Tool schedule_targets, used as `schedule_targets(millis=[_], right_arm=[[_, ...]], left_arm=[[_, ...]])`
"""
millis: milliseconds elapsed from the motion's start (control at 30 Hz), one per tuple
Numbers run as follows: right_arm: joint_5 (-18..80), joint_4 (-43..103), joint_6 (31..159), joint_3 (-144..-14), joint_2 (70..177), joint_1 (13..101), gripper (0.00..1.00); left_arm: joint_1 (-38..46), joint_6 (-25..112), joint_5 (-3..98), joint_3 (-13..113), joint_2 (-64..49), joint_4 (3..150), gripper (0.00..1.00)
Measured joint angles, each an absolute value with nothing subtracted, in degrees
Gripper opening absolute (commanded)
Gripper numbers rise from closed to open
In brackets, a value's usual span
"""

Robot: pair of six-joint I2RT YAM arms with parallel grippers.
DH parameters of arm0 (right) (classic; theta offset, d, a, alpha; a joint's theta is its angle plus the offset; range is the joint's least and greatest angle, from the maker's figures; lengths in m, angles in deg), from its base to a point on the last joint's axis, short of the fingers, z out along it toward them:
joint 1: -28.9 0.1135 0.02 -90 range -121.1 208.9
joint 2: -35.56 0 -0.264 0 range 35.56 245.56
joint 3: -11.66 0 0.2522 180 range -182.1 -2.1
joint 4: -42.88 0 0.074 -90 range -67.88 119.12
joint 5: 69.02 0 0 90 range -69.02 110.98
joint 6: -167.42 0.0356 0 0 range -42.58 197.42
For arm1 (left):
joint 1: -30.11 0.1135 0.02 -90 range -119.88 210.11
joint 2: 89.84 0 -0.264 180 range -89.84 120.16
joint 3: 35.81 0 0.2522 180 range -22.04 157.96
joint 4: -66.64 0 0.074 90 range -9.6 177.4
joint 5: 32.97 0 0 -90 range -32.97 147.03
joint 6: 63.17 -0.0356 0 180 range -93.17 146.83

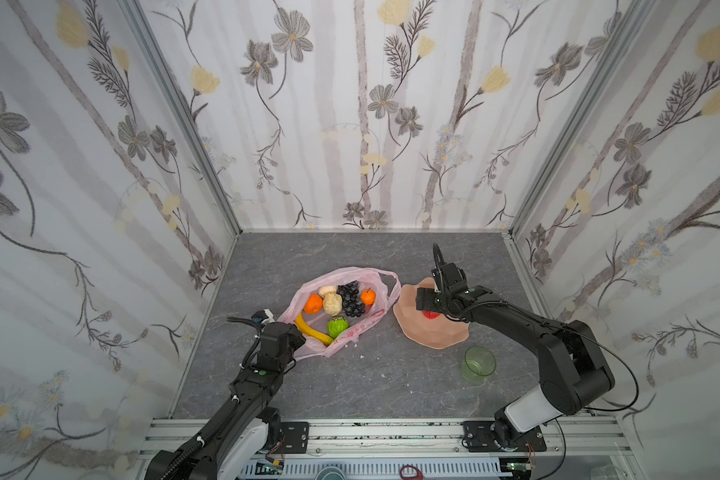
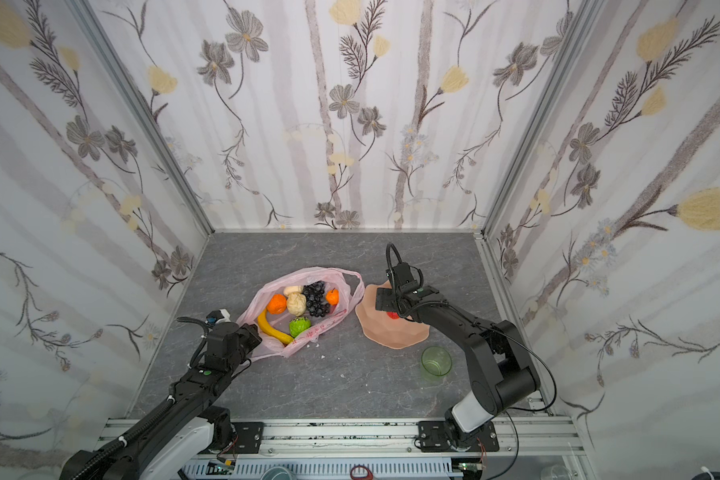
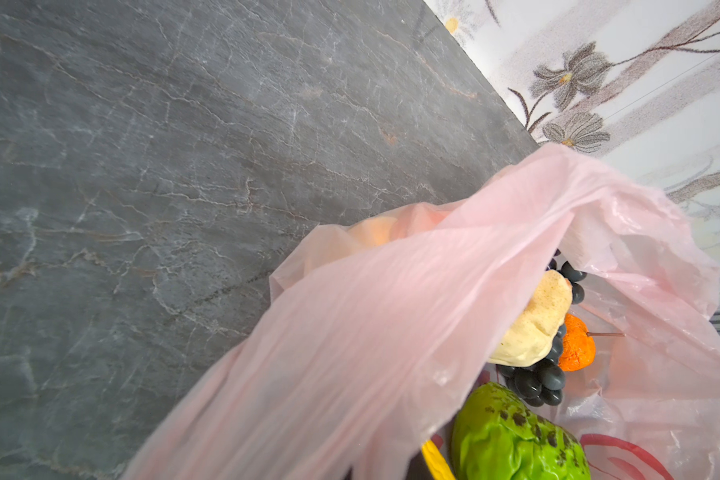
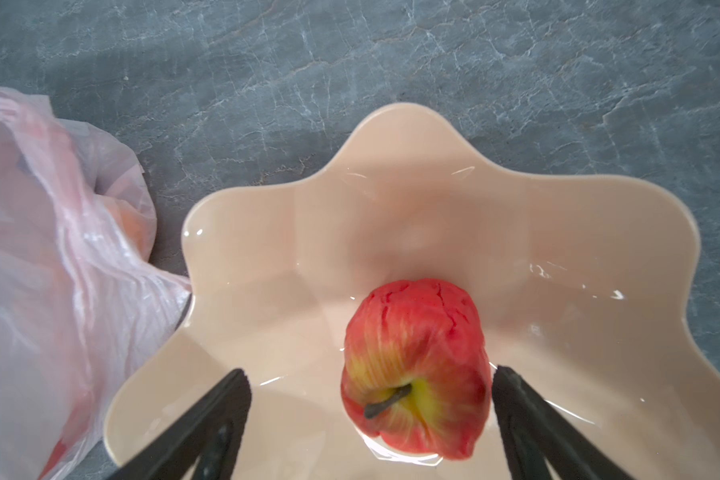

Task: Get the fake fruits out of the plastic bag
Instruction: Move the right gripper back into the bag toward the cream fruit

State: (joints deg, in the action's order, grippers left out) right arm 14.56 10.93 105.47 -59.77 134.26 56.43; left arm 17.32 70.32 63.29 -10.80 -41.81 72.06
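Observation:
The pale pink plastic bag [image 1: 308, 286] [image 2: 267, 291] lies open on the table. Inside it are a banana [image 1: 310, 328], two oranges [image 1: 313, 304] [image 1: 367, 296], dark grapes [image 1: 351, 300], a green bumpy fruit [image 1: 337, 326] [image 3: 512, 436] and two beige pieces [image 1: 332, 304] [image 1: 327, 289]. My left gripper [image 1: 298, 340] is at the bag's near left rim, shut on the film [image 3: 391, 311], which hides its fingers. A red apple [image 4: 416, 365] [image 1: 431, 316] lies on the peach plate [image 4: 267, 249]. My right gripper [image 4: 368, 382] stands open around the apple, one finger well clear of it.
The wavy-edged plate [image 1: 433, 336] sits right of the bag, its edge touching the bag's handle [image 4: 38, 249]. A translucent green cup [image 1: 479, 363] [image 2: 436, 362] lies near the plate's front right. Wallpapered walls close the table on three sides.

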Motion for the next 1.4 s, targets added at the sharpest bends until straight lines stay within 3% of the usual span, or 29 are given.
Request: schedule_targets(millis=[367,800,1400], right_arm=[[9.5,3.4,106.4,-73.6,135.9,67.0,0.85],[12.4,1.0,106.2,-97.1,155.3,81.5,0.82],[15.0,3.3,103.9,-110.7,172.2,84.1,0.77]], left_arm=[[17.3,69.2,62.1,-11.5,-42.1,71.6,0.14],[17.3,68.6,60.8,-12.3,-43.2,69.9,0.15],[17.3,67.3,58.5,-12.8,-43.4,68.9,0.15]])
